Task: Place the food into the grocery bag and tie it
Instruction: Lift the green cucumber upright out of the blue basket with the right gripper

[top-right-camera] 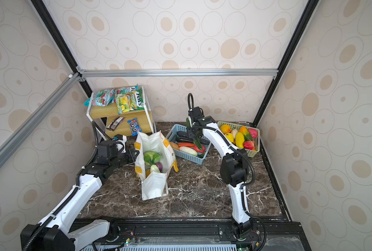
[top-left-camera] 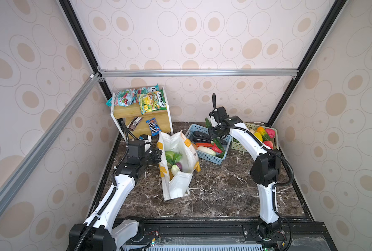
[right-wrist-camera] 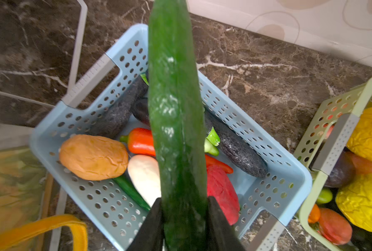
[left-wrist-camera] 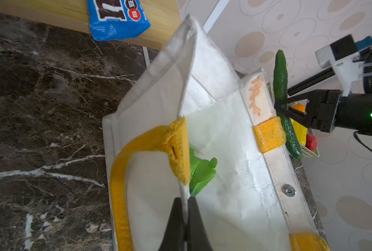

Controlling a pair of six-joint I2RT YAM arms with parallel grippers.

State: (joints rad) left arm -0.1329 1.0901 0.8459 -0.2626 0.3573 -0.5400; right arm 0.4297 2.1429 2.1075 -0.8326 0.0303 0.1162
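Grocery bag (top-left-camera: 178, 184) count: one, a soft white tote standing open in the middle of the bench (top-left-camera: 213, 195). It has yellow tabs at the rim and a yellow strap handle (left-wrist-camera: 119, 173). There are also two arms, two claws, two lattice baskets and one two-tier wooden shelf (top-left-camera: 126, 110).

The shelf stands at the far left, against the back wall. Its top tier carries three snack packets. Its lower tier has two: a dark bar wrapper (top-left-camera: 134, 122) and a blue M&M's packet (top-left-camera: 153, 127).

Next comes the left claw (left-wrist-camera: 186, 198), pinched tight on the grocery bag's left rim, with one finger inside and one outside. A green cabbage (top-left-camera: 170, 155) and a white-and-purple vegetable (top-left-camera: 176, 167) lie inside the bag.

Just right of the bag sits the blue basket (top-left-camera: 211, 159). The right wrist view shows two dark aubergines in it, plus one brown-orange potato (right-wrist-camera: 93, 156), one orange-red pepper, one white vegetable and one red piece.

Above this basket the right claw (right-wrist-camera: 184, 202) clamps one cucumber (right-wrist-camera: 174, 97) about mid-length, its jaws narrow around it. The cucumber is long, glossy and dark green. It is tilted near upright and hangs apart from the bag. I cannot tell whether its lower end touches the vegetables beneath.

Farthest right, the green basket (top-left-camera: 239, 147) is heaped with yellow, orange and red fruits.
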